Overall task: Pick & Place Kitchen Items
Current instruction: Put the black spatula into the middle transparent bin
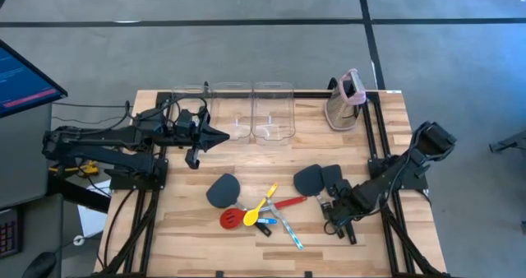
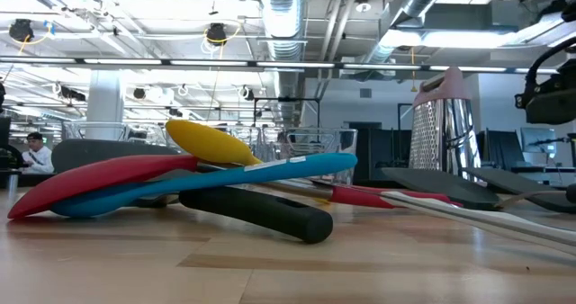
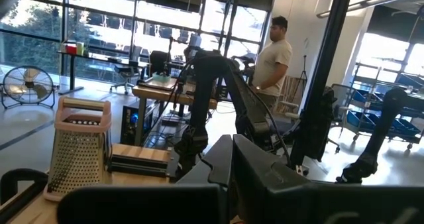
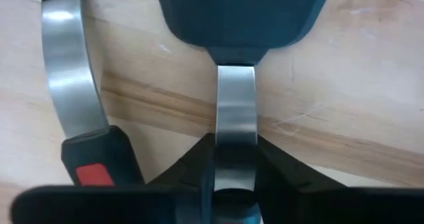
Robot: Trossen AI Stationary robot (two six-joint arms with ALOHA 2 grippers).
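Two dark grey spatulas (image 1: 311, 178) (image 1: 333, 175) lie flat on the wooden table at the right, handles toward the near edge. My right gripper (image 1: 335, 215) points down over them, shut on one spatula's metal neck (image 4: 235, 118), below its blade (image 4: 242, 15). The other spatula's neck (image 4: 69, 71) and black-red handle (image 4: 99, 168) lie beside it. A third spatula (image 1: 222, 190), a red slotted spoon (image 1: 230, 219), a yellow spoon (image 1: 261, 206), a blue spoon (image 1: 267, 222) and a thin silvery tool (image 1: 289, 231) lie mid-table. My left gripper (image 1: 215, 136) waits shut, level, near the bins. My right gripper pinches the spatula's flat metal neck (image 4: 235, 144) between its two fingers (image 4: 192, 168), a little below the blade. The fingers come from above, pointing down, one at each edge of the neck. The spatula lies flat on the table.
Three clear bins (image 1: 189, 105) (image 1: 231, 109) (image 1: 273, 109) stand in a row at the far edge. A beige grater with a pink top (image 1: 345, 99) stands at the far right. Bare wood lies between the bins and the utensils.
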